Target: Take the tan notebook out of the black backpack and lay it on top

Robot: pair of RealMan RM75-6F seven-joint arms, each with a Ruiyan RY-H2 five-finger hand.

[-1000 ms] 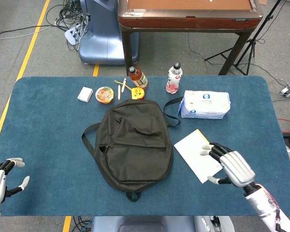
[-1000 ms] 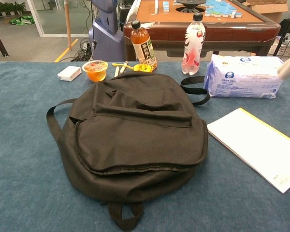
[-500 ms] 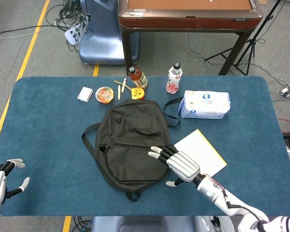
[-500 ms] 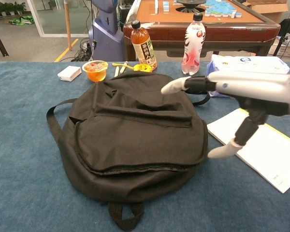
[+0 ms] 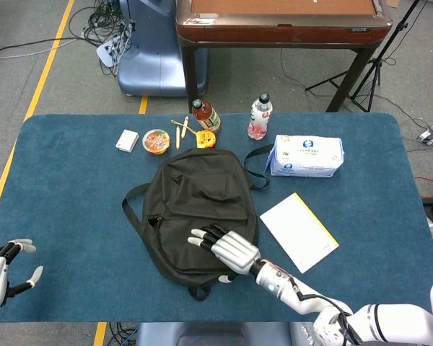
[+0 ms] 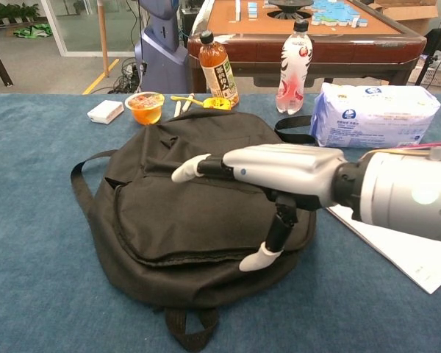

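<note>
The right hand hovers mid-frame over the closed black backpack, fingers spread, holding nothing. The left hand, bottom left, is also spread. No tan notebook shows; presumably inside. Next: find the zipper and open it.

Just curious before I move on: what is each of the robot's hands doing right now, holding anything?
Left hand: open, holding nothing, at the table's near left edge.
Right hand: open, fingers spread over the black backpack, gripping nothing.
</note>
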